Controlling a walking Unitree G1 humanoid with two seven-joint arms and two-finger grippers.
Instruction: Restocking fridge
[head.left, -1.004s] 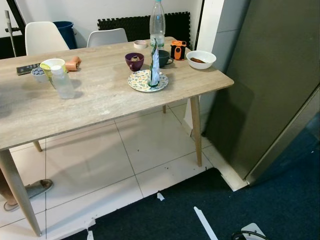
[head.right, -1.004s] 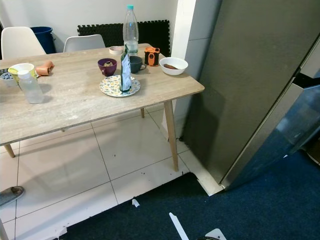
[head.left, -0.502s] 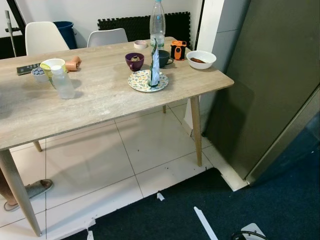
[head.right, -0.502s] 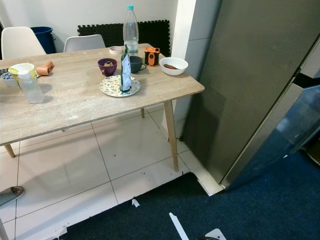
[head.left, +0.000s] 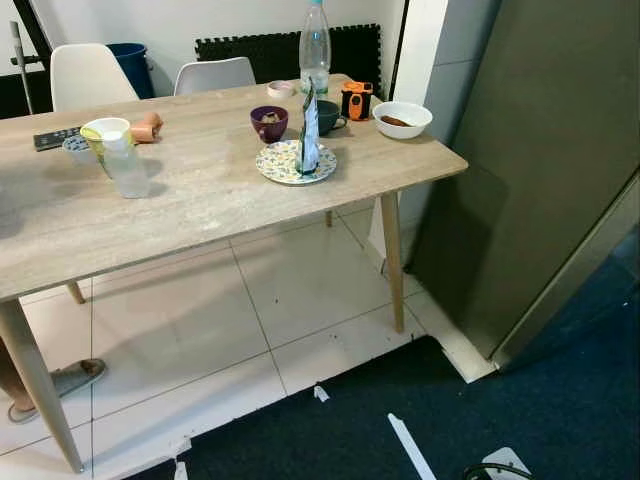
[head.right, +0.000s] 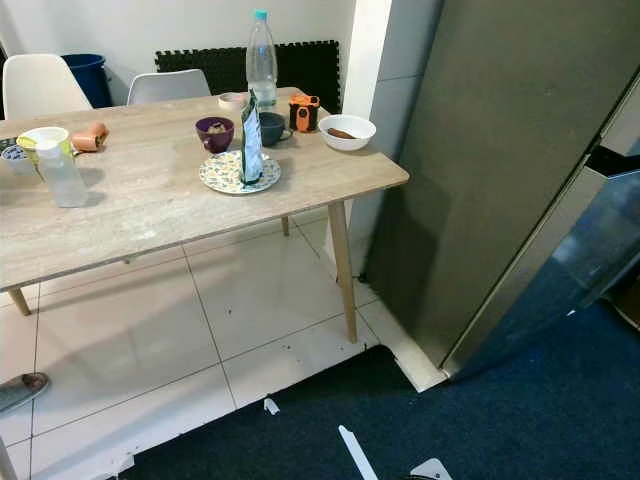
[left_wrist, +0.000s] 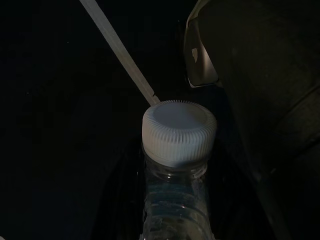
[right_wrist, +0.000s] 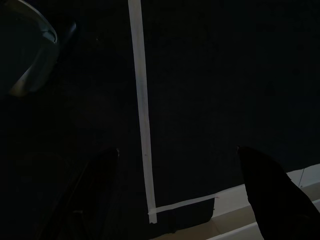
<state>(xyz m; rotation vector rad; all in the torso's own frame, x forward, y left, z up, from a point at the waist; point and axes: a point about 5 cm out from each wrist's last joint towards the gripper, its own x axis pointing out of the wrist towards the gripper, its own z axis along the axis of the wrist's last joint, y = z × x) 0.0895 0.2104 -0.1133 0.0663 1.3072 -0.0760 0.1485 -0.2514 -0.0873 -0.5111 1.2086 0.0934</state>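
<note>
Left fingers (left_wrist: 175, 220) are gripping a bottle (left_wrist: 176, 200) below its cap, slick crushable plastic so hold the neck; right fingers (right_wrist: 175, 185) hanging released.

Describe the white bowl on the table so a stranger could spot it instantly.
Start at the wooden table and go to its far corner nearest the grey fridge. The white bowl sits there, beside an orange-and-black gadget. Unlike the purple bowl, it is white, wide, and holds something brown.
</note>
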